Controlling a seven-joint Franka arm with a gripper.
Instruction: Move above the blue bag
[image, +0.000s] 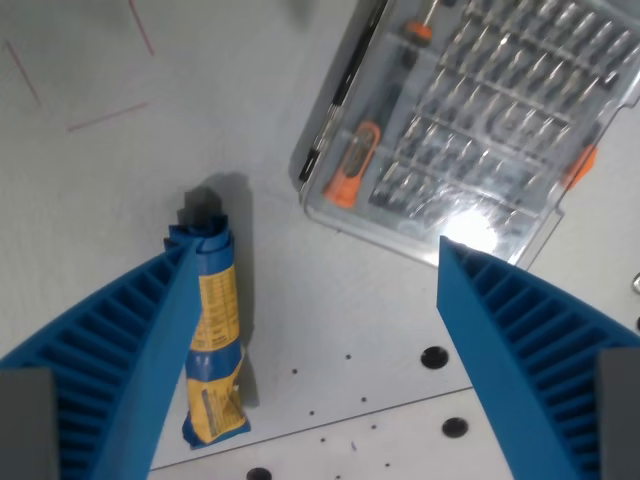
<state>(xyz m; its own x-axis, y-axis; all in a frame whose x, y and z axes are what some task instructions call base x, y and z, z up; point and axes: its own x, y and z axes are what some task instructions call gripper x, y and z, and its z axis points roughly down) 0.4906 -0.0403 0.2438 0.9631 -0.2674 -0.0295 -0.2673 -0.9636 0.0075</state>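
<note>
**Blue bag lies off-centre beneath my open fingers**

My end effector (315, 255) hangs over the table (90, 200) with its two blue ribbed fingers (520, 340) spread wide and nothing between them. The blue bag (213, 340) lies flat on the table toward the wrist view's left, tucked just beside and partly behind my left-hand finger as this view shows it, well apart from the other finger. Its long axis runs roughly from the bottom of the view upward, tilted only slightly. By my judgement, the coming move turns on a shift toward the wrist view's left, to bring the gap between my fingers over the bag.

The bag is narrow and rolled or crumpled, blue at its edges with a yellow printed panel along its length; the print is too small to read. Farther off, at upper right, sits a clear plastic case (470, 120) of screwdriver bits with orange-handled tools inside.
</note>
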